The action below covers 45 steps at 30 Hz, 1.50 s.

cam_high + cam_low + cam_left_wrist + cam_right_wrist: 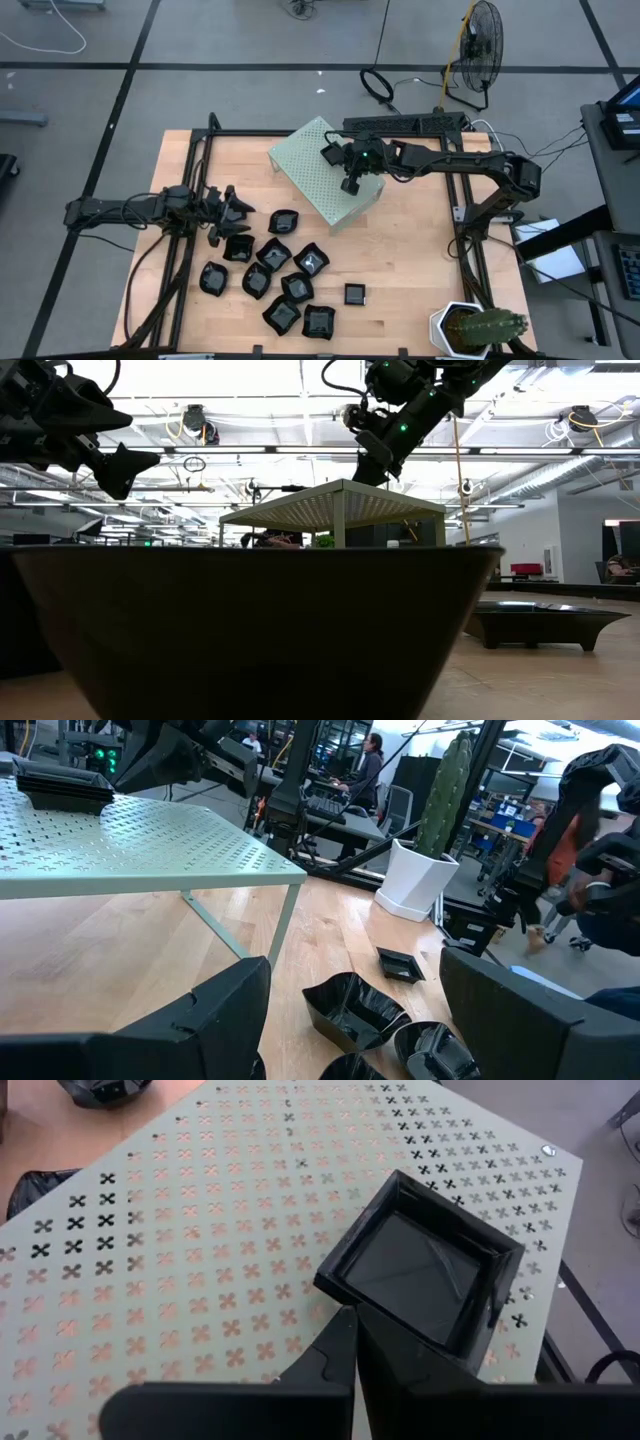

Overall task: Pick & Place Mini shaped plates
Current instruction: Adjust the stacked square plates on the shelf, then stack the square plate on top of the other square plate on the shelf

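Several glossy black mini plates (278, 272) lie in a cluster on the wooden table's near left part, with one small square plate (354, 294) apart to the right. My left gripper (230, 213) hangs open above the cluster's left edge; wavy plates (352, 1010) show between its fingers. One black square plate (425, 1270) rests on top of the pale green perforated box (325, 178). My right gripper (352, 1325) is shut over the box top, its fingertips beside that plate's near wall. My right gripper comes from above, slanting down, with its shut fingertips (340, 1330) at the outer wall (345, 1285) of the square plate, which sits flat on the box. Whether the fingers touch the plate, I cannot tell.
A cactus in a white pot (470, 328) stands at the table's near right corner. Black frame rails (190, 150) run along the table's edges. One plate (250, 630) stands right before the low camera and blocks most of that view's lower half. Bare wood lies right of the cluster.
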### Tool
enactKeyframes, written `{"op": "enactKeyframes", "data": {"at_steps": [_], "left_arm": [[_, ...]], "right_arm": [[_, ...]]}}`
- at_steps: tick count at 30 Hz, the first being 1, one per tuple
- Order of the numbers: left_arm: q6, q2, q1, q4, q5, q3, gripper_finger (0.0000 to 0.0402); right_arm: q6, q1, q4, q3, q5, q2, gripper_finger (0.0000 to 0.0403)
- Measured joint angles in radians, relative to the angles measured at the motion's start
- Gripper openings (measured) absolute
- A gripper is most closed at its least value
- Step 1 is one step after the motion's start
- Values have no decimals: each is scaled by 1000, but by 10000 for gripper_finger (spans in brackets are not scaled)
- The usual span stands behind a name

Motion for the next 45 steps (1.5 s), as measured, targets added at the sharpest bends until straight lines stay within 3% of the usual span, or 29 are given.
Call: {"op": "enactKeyframes", "data": {"at_steps": [4,9,16,22,31,40,45], "left_arm": [[0,0,0,0,0,0,296],[0,0,0,0,0,0,296],[0,0,0,0,0,0,296],[0,0,0,0,0,0,296],[0,0,0,0,0,0,296],[0,0,0,0,0,0,296],[0,0,0,0,0,0,296]], "right_arm": [[-17,41,-48,-1,1,-21,2],[29,187,-108,1,-3,-94,10],[236,534,-206,1,-30,-104,92],[418,724,-272,1,27,-23,142],[497,735,-318,1,20,115,140],[697,733,-239,1,-128,240,140],[743,768,-169,1,-130,278,139]]}}
